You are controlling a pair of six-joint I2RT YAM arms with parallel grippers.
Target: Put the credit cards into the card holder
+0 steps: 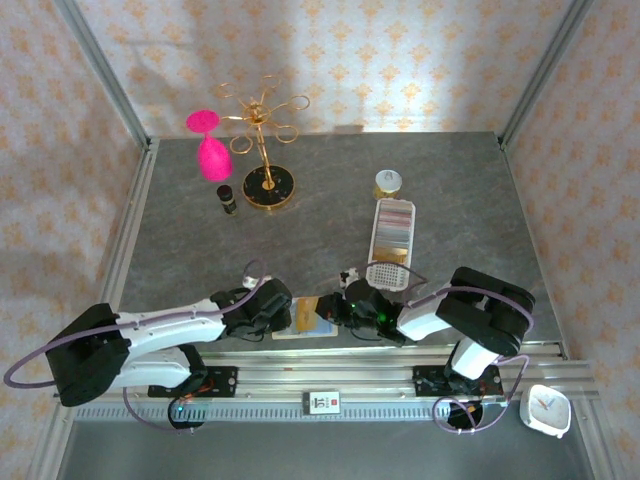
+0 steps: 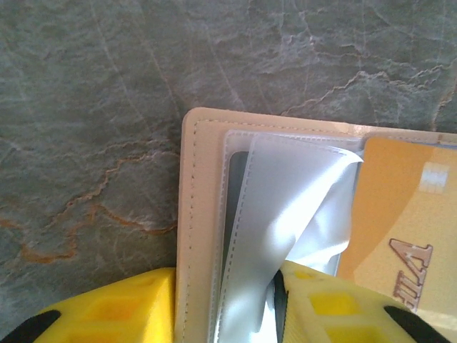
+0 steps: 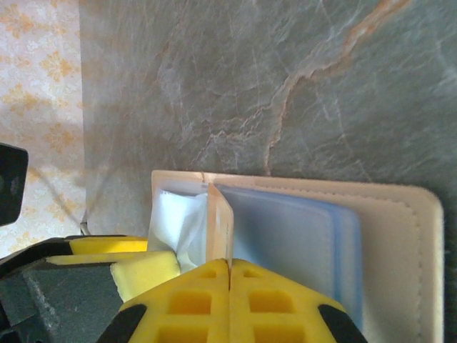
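Left wrist: one card holder [image 2: 196,229], one orange card [image 2: 400,221], one dark card [image 2: 237,207].

Overhead rear view; both wrist close-ups sharing card holder [image 2: 196,214].

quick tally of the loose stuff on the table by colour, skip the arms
Pink: 1, hourglass-shaped item
Gold: 1, wire stand
Dark: 1, small bottle
White-lidded: 1, jar
White: 1, perforated tray
Beige: 1, card holder, open
Orange: 1, card in it
Total: 7
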